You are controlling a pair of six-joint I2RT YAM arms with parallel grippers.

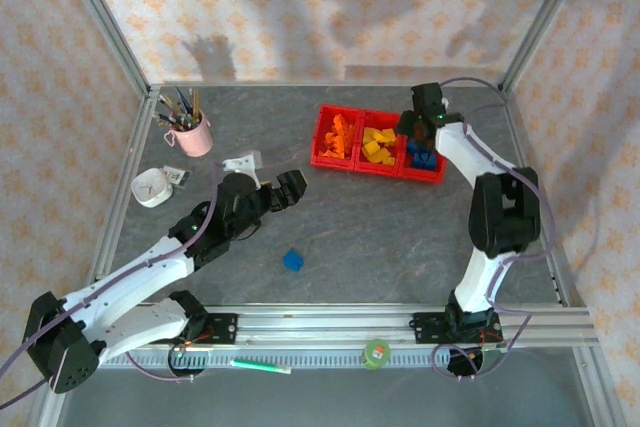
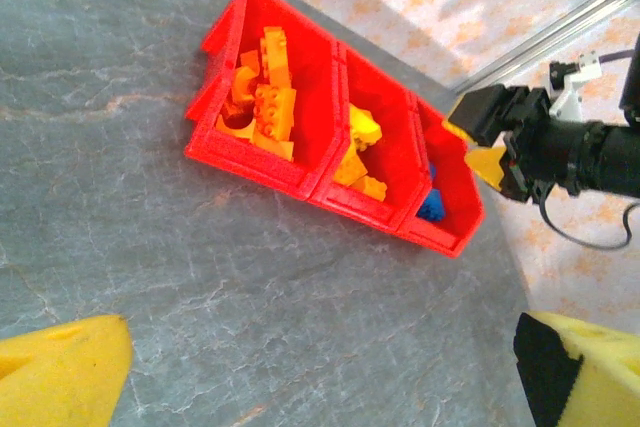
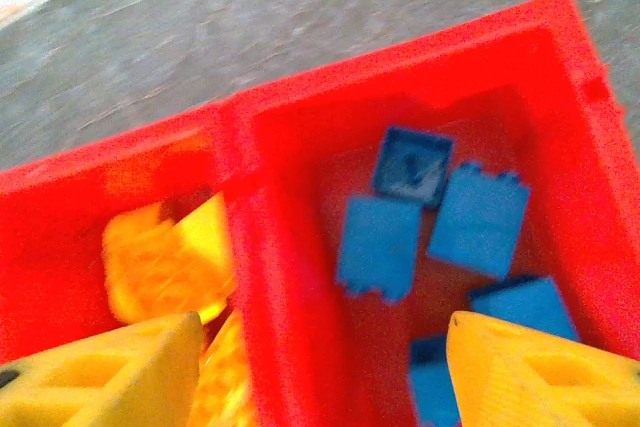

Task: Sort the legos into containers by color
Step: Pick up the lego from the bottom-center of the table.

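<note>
One blue brick [image 1: 292, 260] lies loose on the tabletop [image 1: 400, 247], well to the near side of the red containers [image 1: 345, 163] and a little past their orange end; it looks squarish, so I cannot tell a long axis. The left jaws, spread wide and empty, hang near that orange end's near corner, so the brick lies straight back toward the bases from them and the left arm [image 1: 150, 267] is much the nearer. The right jaws, parted with nothing between them, hover over the containers' opposite end compartment, above the blue bricks [image 3: 380, 242] lying there. The pink cup of pens [image 1: 195, 135] and the white round object [image 1: 152, 188] sit well beyond the orange end, out of the path.
</note>
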